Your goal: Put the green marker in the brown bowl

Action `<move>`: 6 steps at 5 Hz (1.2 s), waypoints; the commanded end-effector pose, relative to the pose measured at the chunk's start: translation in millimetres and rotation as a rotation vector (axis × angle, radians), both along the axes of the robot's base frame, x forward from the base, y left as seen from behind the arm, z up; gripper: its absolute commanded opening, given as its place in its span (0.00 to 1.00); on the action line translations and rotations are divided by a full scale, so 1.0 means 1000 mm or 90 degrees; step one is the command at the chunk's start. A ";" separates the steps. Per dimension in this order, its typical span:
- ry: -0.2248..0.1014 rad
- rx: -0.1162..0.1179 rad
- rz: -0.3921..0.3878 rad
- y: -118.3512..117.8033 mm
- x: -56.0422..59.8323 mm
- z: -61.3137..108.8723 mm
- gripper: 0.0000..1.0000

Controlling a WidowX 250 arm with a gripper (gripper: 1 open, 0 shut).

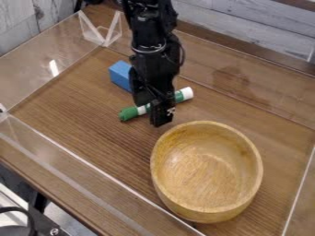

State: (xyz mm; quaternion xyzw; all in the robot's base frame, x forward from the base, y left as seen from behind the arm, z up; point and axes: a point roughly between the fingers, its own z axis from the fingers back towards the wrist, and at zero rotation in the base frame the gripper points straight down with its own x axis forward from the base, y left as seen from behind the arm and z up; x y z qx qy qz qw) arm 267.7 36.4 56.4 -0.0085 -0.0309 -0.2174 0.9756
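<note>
The green marker (132, 112) lies flat on the wooden table, its green cap end toward the left and its white end (183, 94) poking out on the right. My black gripper (151, 106) points straight down over the marker's middle, open, with one finger in front of the marker and one behind it. The marker's middle is hidden by the fingers. The brown bowl (207, 171) sits empty at the front right, a short way from the gripper.
A blue block (120, 74) lies just behind the gripper, partly hidden by it. Clear acrylic walls (50, 55) ring the table, and a clear stand (101, 29) rises at the back left.
</note>
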 end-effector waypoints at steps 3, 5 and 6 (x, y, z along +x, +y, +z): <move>-0.060 -0.005 -0.002 0.001 0.006 0.017 1.00; -0.062 -0.009 -0.006 0.003 0.006 0.009 1.00; -0.064 -0.011 -0.006 0.006 0.007 0.004 1.00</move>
